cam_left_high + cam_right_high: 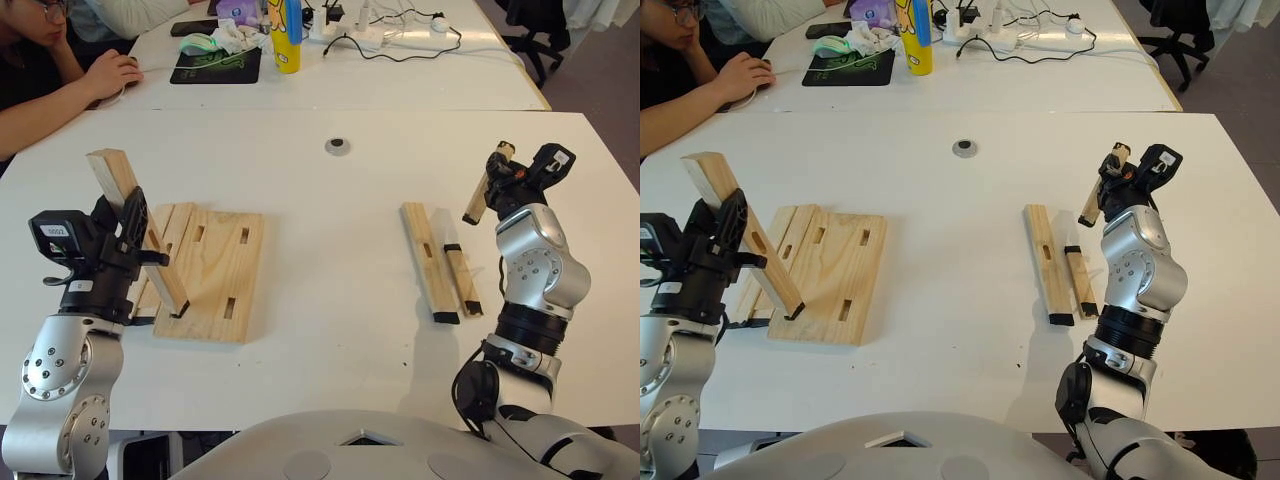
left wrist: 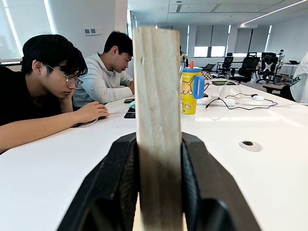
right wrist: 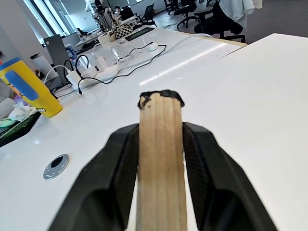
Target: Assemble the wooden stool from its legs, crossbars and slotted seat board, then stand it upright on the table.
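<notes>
the step in hand looks like fitting the first leg into the board. at the left of the frame the left gripper [image 1: 135, 238] is clamped on a leg [image 1: 118, 180]. the leg leans with its top toward the upper left, and its bottom corner touches the board [image 1: 215, 280] at the slot nearest the lower left corner — whether the end has entered the slot i cannot tell. the board lies flat on the table [image 1: 330, 340], with a second leg [image 1: 798, 228] lying flat against its left edge.

at the upper right the right gripper [image 1: 495, 185] is closed around a bar [image 1: 482, 200] (dark-tipped at its top end), held tilted and clear of the table. below and left of it, at centre right, a slotted leg [image 1: 424, 258] and a short bar [image 1: 462, 282] lie side by side on the table.

as i judge it, the next move is to bring the leg upright so its end sits square over the slot, then press it down — at this lean it would likely jam or push the board along. the bar can wait until two legs stand.
</notes>
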### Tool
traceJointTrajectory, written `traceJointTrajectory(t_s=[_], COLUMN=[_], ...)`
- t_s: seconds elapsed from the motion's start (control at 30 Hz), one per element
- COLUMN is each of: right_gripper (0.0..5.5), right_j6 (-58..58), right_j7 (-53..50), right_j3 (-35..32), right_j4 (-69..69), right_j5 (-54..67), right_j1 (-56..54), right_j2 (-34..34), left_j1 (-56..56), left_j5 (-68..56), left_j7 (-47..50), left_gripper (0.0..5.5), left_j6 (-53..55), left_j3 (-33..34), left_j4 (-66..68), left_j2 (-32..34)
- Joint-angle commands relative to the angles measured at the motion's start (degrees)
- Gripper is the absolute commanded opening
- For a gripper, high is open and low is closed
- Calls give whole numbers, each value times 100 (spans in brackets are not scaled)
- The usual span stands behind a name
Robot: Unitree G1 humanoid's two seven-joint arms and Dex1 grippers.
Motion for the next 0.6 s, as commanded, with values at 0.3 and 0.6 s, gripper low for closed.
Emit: traceJointTrajectory(t_s=[0.3,0.6], right_gripper=[130,130], right_j6=[19,-49], right_j7=[34,159], right_j3=[121,364], right_j4=[130,568], right_j5=[45,18], right_j1=[-160,-576], right_j2=[-36,-60], left_j1=[-924,-3040], left_j5=[400,1332], left_j7=[48,-65], left_gripper=[104,104], left_j6=[-184,-1235], left_j3=[-460,-985], left_j4=[424,2650], left_j2=[-399,-645])
